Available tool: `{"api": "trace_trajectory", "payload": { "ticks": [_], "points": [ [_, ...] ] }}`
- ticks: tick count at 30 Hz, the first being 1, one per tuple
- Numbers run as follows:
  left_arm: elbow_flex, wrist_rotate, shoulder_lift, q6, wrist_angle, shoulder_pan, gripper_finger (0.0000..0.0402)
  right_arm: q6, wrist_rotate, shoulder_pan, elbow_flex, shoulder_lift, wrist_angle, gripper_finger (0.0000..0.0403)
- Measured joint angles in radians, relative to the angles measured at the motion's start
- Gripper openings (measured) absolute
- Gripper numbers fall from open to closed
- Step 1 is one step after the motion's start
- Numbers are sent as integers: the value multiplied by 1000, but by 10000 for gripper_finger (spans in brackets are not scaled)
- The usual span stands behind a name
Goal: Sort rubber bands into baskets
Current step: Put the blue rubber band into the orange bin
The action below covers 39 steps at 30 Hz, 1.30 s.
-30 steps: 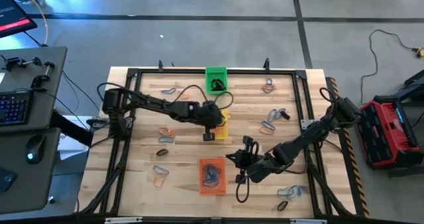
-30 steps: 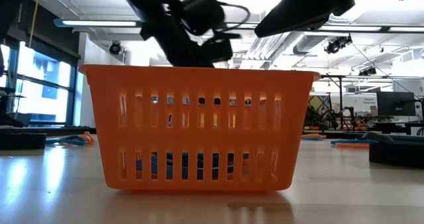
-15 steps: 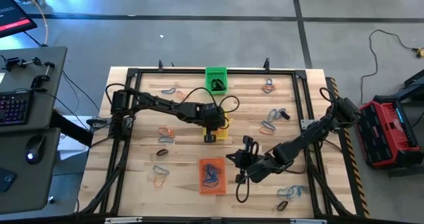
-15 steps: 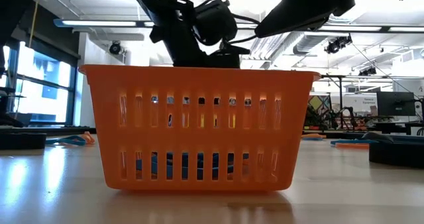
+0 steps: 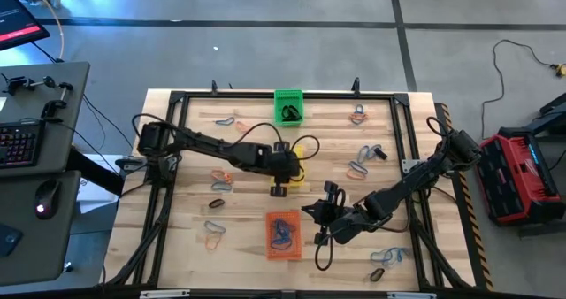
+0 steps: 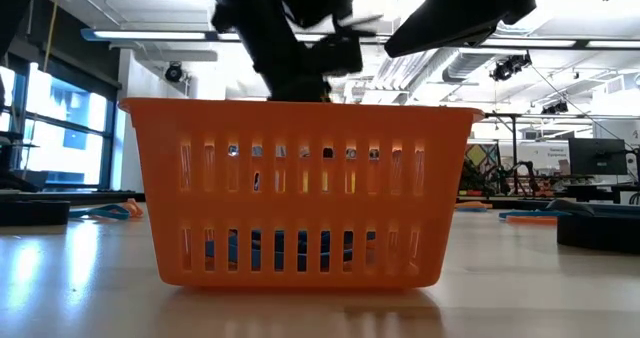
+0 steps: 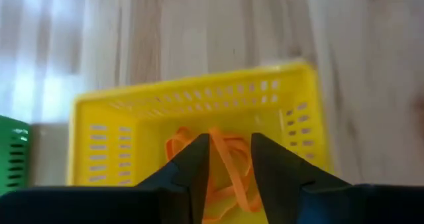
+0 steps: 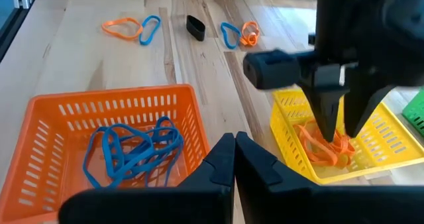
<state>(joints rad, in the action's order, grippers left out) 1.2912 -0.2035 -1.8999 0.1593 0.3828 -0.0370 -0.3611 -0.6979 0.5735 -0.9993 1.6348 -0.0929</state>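
Left end effector (image 8: 336, 128), fingers spread, reaches into the yellow basket (image 7: 199, 118) above orange rubber bands (image 7: 225, 171). Right end effector (image 8: 233, 159), fingers pressed together, hovers beside the orange basket (image 8: 99, 108) containing blue bands (image 8: 132, 151). Green basket (image 5: 287, 106) stands at the bench's (image 5: 248, 246) far edge; loose bands (image 8: 132, 28) lie scattered around.

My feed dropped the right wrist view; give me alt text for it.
The left claw, open, reaches into the yellow basket over orange rubber bands. Beside it, the orange basket holds blue bands; more bands lie on the table.
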Motion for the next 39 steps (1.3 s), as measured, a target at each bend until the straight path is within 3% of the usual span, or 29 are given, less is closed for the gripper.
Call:
{"api": "trace_trajectory", "payload": {
  "ticks": [13,19,27,39],
  "points": [
    [-2,-11,53,-28,-130,-63,111,-5,-34,3,0,0,-23,0],
    [-7,39,53,-49,-193,-53,111,-8,-35,3,0,0,-39,0],
    [-244,122,88,-131,-630,-35,111,-25,-36,3,18,0,-21,0],
    [-582,86,350,-205,-892,-90,111,-252,-41,-32,161,-7,7,0]
  ]
}}
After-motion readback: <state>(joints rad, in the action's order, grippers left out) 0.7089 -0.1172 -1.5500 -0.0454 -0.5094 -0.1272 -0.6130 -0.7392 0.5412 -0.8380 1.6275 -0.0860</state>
